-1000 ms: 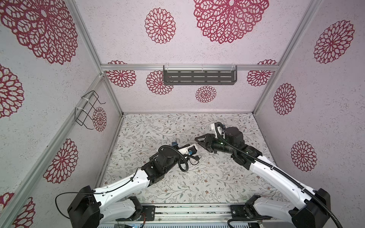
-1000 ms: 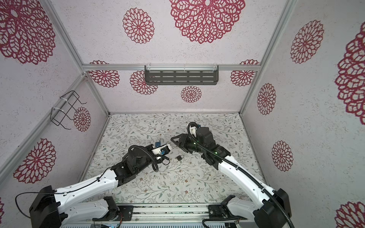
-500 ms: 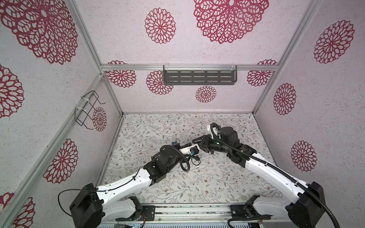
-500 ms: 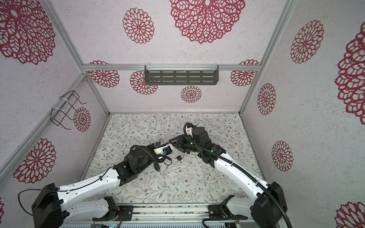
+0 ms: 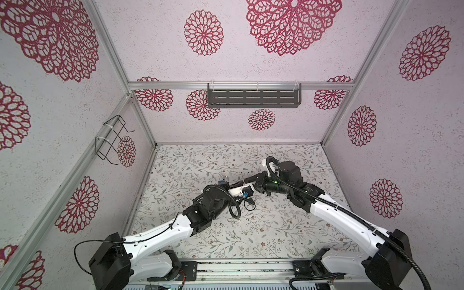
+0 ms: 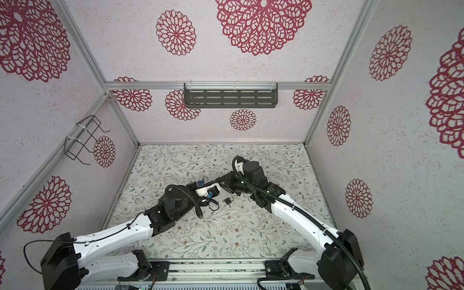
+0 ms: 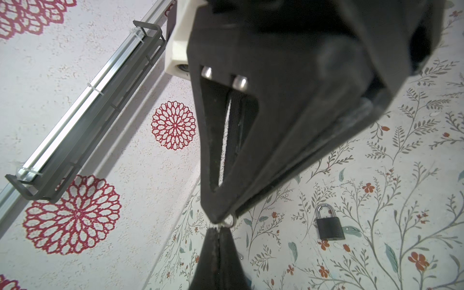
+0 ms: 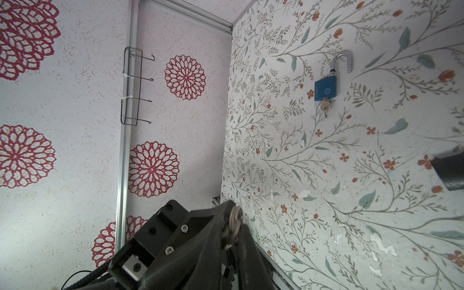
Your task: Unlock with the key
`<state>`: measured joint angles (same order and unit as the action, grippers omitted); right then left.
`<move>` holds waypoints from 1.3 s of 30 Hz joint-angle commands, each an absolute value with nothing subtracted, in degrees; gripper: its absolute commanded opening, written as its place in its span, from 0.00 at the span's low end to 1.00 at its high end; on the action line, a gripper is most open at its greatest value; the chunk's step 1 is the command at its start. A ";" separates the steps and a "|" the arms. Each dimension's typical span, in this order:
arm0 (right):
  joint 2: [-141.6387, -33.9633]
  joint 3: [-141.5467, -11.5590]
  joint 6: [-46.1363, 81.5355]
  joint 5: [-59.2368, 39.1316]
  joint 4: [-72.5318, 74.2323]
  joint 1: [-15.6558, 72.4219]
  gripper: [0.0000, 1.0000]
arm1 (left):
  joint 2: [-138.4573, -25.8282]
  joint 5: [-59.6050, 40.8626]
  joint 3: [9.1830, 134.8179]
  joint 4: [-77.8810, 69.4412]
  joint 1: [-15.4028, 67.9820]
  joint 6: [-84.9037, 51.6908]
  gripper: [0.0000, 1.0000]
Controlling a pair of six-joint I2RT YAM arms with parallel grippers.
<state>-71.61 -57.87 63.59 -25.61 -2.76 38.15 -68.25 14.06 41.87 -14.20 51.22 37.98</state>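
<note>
Both top views: left gripper [image 5: 244,183] and right gripper [image 5: 248,179] meet tip to tip above the table [image 5: 251,238]. The blue padlock [image 6: 200,182] lies on the table just beyond the left gripper. The black padlock [image 6: 227,200] lies on the near side of the right gripper, close to it.

Left wrist view: the left gripper's jaws are pressed together. The right gripper's jaws taper to a closed tip directly opposite. A small metal ring [image 7: 229,222] shows at the junction. The black padlock sits beyond the tips, off to one side, shackle closed.

Right wrist view: the key [image 8: 232,228] is pinched where the two grippers' tips meet. The blue padlock lies well ahead of the right gripper, shackle swung open, with a second key [image 8: 326,106] in its base.
</note>
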 commanded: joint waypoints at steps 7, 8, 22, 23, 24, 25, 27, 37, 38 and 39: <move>-70.19 -58.51 64.59 -25.59 -0.05 38.25 0.02 | -67.69 13.89 43.59 -16.27 52.21 38.65 0.00; -69.92 -58.18 64.90 -25.58 0.61 38.32 0.01 | -67.64 13.72 43.59 -16.18 52.16 38.58 0.00; -65.51 -54.56 65.66 -22.85 9.17 38.23 0.00 | -62.48 9.13 45.42 -4.30 52.12 24.14 0.48; -65.30 -53.67 65.61 -22.41 10.82 38.23 0.00 | -60.95 8.45 45.45 -3.44 52.10 20.85 0.49; -65.09 -52.81 65.57 -22.30 12.44 38.23 0.00 | -59.69 8.04 45.09 -3.58 51.98 17.99 0.51; -64.90 -52.08 65.28 -22.34 14.23 38.21 0.00 | -58.12 7.60 44.48 -4.29 51.70 14.42 0.52; -64.56 -51.15 64.02 -21.66 16.15 38.32 0.00 | -55.59 6.68 43.57 -5.33 51.21 7.10 0.54; -63.99 -44.02 60.94 -18.99 31.28 39.87 0.00 | -53.42 -0.29 37.50 -22.29 42.44 -43.45 0.56; -64.27 -43.74 60.79 -18.91 32.52 40.18 0.00 | -54.09 -1.38 37.07 -23.68 41.43 -48.39 0.55; -64.40 -43.55 60.59 -19.06 33.74 40.39 0.00 | -54.82 -1.89 36.68 -25.04 40.86 -52.43 0.54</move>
<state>-65.76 -43.38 62.61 -20.03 24.58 39.55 -53.52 1.67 38.04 -17.45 42.70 -31.81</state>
